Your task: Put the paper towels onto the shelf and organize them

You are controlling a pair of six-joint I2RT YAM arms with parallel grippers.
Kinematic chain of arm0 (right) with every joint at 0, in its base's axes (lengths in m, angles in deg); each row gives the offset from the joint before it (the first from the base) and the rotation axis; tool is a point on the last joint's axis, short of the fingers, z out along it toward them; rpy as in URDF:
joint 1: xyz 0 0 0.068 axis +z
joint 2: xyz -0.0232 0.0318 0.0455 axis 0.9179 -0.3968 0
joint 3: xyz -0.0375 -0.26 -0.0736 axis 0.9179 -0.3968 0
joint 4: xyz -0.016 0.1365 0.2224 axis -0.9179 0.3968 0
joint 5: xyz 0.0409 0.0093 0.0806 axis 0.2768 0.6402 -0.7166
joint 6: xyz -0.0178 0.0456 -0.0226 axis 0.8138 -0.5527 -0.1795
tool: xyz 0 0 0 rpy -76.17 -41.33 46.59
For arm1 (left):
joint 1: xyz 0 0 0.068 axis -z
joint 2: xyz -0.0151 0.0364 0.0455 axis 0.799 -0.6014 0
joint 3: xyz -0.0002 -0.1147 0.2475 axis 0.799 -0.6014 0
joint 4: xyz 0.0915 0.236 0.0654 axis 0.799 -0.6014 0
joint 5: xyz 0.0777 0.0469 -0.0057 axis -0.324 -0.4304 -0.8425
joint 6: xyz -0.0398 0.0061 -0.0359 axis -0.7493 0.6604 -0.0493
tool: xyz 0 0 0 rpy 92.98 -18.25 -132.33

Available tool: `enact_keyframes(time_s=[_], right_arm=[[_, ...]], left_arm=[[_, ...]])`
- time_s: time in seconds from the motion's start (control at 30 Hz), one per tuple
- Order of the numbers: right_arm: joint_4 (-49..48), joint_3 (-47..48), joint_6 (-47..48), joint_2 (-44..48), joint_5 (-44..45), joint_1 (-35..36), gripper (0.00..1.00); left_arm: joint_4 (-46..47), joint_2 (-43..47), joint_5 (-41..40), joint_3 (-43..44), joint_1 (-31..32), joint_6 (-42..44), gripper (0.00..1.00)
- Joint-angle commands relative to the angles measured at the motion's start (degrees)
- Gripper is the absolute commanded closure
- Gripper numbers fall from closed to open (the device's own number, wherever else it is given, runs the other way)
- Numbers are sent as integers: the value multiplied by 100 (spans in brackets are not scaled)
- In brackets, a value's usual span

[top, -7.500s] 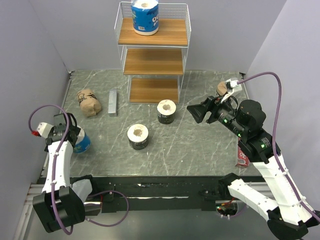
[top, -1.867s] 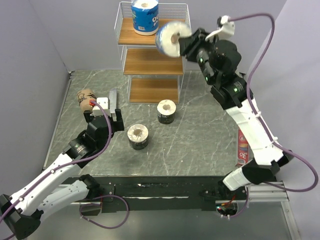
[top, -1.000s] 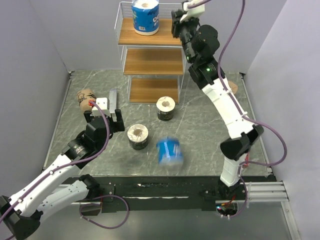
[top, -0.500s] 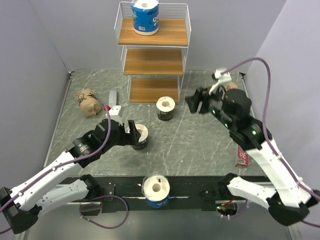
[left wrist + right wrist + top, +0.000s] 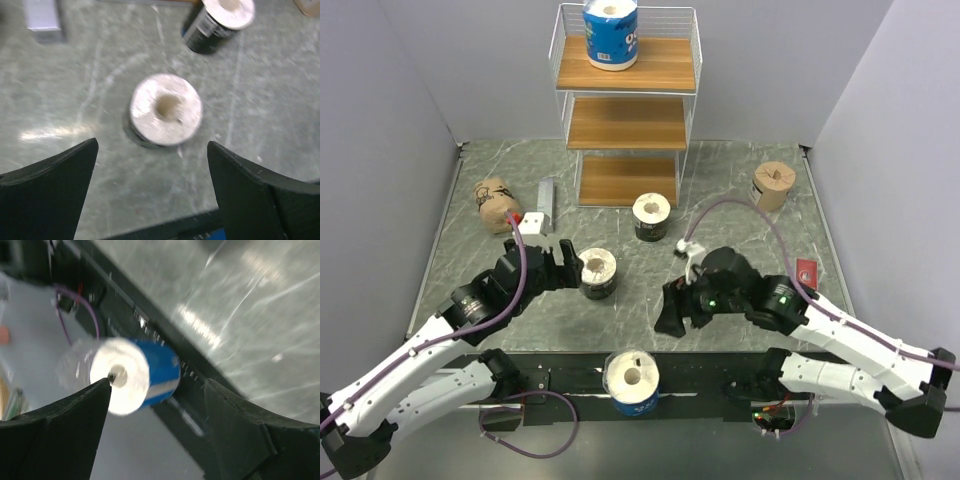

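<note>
The shelf (image 5: 625,100) stands at the back with one blue-and-white paper towel roll (image 5: 610,32) on its top tier. A second blue-and-white roll (image 5: 631,380) (image 5: 135,377) lies off the table on the black front rail. My right gripper (image 5: 672,310) (image 5: 157,382) hangs open just above and right of it, holding nothing. A black roll (image 5: 596,272) (image 5: 166,111) stands upright on the table, and my left gripper (image 5: 568,268) (image 5: 151,150) is open just left of it, not touching. Another black roll (image 5: 652,218) (image 5: 220,22) stands nearer the shelf. Tan rolls sit at left (image 5: 498,203) and back right (image 5: 773,185).
A flat grey bar (image 5: 540,205) (image 5: 42,20) lies left of the shelf's foot. A small red packet (image 5: 807,272) lies at the right edge of the table. Grey walls close in both sides.
The blue-and-white roll fell across the table and came to rest on the front rail. My right arm swung from the shelf top down to the front edge, jaws opening. The left gripper edged toward the black roll.
</note>
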Motion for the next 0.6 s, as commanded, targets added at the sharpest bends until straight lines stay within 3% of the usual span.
enact_keyframes(time_s=[0.0, 0.13, 0.33, 0.57], right_arm=[[-152, -13, -654, -169, 211, 557, 16], [-143, -5, -840, -661, 527, 1059, 14], [-424, -84, -1025, -1127, 668, 1621, 9], [-90, 13, -998, -1497, 1081, 1807, 7]], left_arm=[[435, 76, -1194, -205, 16, 727, 4], [392, -135, -1704, -205, 16, 772, 4], [365, -215, -1669, -161, -10, 781, 4], [339, 145, -1959, -240, -89, 631, 4]])
